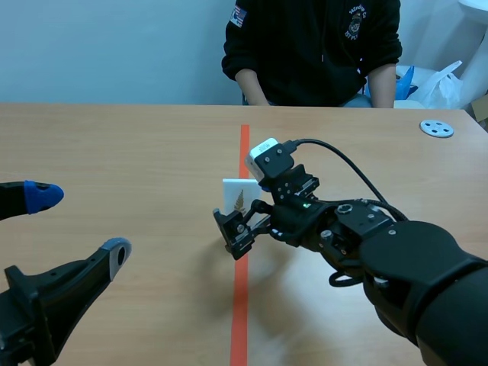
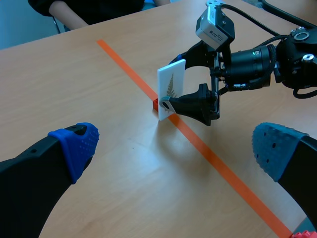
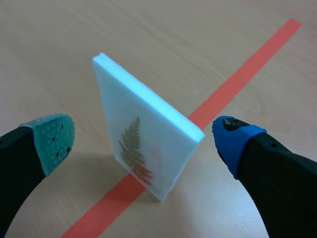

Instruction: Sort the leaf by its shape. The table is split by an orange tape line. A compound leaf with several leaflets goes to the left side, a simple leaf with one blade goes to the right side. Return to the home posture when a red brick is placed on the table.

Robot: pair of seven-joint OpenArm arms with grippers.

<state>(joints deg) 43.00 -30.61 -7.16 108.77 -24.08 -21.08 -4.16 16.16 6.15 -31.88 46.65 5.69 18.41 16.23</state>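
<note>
**Mid-table on the tape line: right gripper brackets the card, grip not made yet**

The card (image 1: 238, 195) stands upright on the tape line (image 1: 241, 305), about midway between the table's (image 1: 114, 137) near and far edges. It carries a fern-like leaf with many leaflets, so I judge it compound and bound for the left side.

The right gripper (image 1: 240, 221) is level with the card. Its fingers are spread, one pad (image 3: 51, 140) on each face, both apart from the card with a gap showing. Step in hand: the approach looks done and the grasp is pending.

For the next move, close squarely on the two flat faces. The card is thin and tall, so an off-centre pinch may tip it. Then lift clear and carry it across the line to the left half.

The left gripper (image 1: 80, 223) sits low by the near left corner with fingers spread, holding nothing, well apart from the card. It could crowd the drop spot.

A small red bit shows at the card's foot in the left wrist view; I cannot tell what it is. A person (image 1: 313, 46) sits at the far edge.
</note>
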